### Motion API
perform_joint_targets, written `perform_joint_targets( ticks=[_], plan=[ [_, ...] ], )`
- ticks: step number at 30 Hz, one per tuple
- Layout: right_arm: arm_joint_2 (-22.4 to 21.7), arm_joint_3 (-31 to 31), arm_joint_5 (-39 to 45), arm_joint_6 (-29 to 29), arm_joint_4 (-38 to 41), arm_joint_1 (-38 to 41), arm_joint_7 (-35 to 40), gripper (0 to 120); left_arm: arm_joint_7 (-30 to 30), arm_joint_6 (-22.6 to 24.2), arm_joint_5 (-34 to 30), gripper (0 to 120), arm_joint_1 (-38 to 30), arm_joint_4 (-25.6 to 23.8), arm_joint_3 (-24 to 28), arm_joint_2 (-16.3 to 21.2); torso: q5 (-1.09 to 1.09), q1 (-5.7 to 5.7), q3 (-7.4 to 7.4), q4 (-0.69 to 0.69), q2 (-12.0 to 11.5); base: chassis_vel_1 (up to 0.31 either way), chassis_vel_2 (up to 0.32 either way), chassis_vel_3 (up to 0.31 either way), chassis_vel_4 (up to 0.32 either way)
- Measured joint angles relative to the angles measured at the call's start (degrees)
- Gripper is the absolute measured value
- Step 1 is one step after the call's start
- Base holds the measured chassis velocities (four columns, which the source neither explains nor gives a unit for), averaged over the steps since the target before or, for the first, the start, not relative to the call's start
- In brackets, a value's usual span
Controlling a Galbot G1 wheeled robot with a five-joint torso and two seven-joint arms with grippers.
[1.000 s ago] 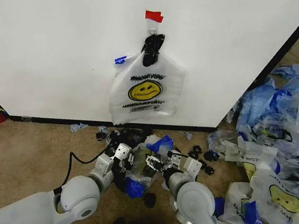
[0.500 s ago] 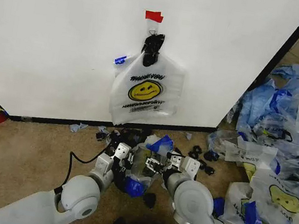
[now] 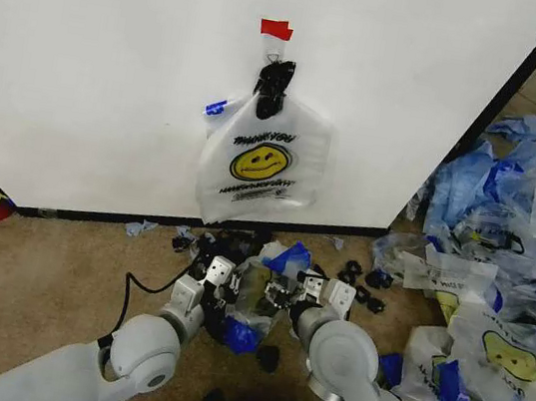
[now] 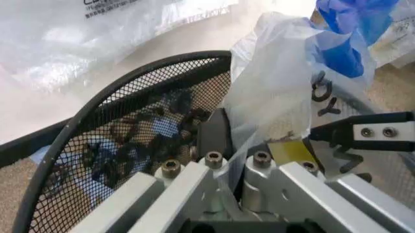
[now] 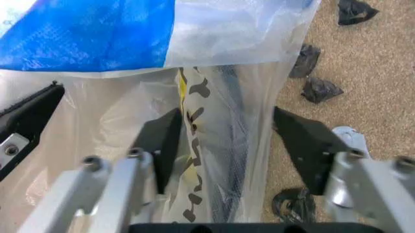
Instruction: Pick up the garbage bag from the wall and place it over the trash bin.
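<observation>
Our right arm has edged slightly inward, and we pinch the garbage bag (image 3: 256,295) with our left hand (image 4: 228,160), right hand (image 5: 224,141) spread around its film, stretching it over the trash bin (image 4: 97,121) (another bag hangs on the wall).

The trash bin (image 3: 230,316) stands on the floor (image 3: 46,268) before the wall (image 3: 97,64), with the garbage bag (image 3: 255,298) draped over it. The left gripper (image 3: 219,276) and right gripper (image 3: 307,289) flank it. Another bag (image 3: 261,164) hangs on the wall directly behind; a bag pile (image 3: 496,295) lies to the right
</observation>
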Motion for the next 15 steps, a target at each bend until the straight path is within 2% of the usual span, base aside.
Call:
perform_joint_targets(
  ticks=[1,4,7,8,12,15],
  plan=[
    [0.0,0.0,0.0,0.0,0.0,0.0,0.0,51,0.0,0.0,0.0,0,0.0,0.0,0.0,0.0,0.0,0.0,0.0,0.0,0.0,0.0,0.0,0.0,0.0],
    [-0.2,0.3,-0.7,0.3,0.0,-0.3,-0.5,35,0.0,-0.2,0.1,0,0.0,0.0,0.0,0.0,0.0,0.0,0.0,0.0,0.0,0.0,0.0,0.0,0.0],
    [-0.2,0.4,-0.9,0.4,0.0,-0.4,-0.6,30,0.0,-0.2,0.1,0,0.0,0.0,0.0,0.0,0.0,0.0,0.0,0.0,0.0,0.0,0.0,0.0,0.0],
    [-0.3,0.5,-1.2,0.5,0.0,-0.6,-0.7,22,0.0,-0.3,0.2,0,0.1,0.0,0.1,-0.1,0.0,0.0,0.0,0.0,0.0,0.0,0.0,0.0,0.0],
    [-0.3,0.6,-1.5,0.6,0.1,-0.7,-0.9,15,0.0,-0.4,0.2,0,0.1,0.0,0.1,-0.1,0.0,0.0,0.0,0.0,0.0,0.0,0.0,0.0,0.0],
    [-0.4,0.7,-2.0,0.8,0.1,-0.9,-1.0,1,0.0,-0.6,0.3,0,0.0,0.1,0.2,-0.2,0.0,0.0,0.0,0.0,0.0,0.0,0.0,0.0,0.0]
  ],
)
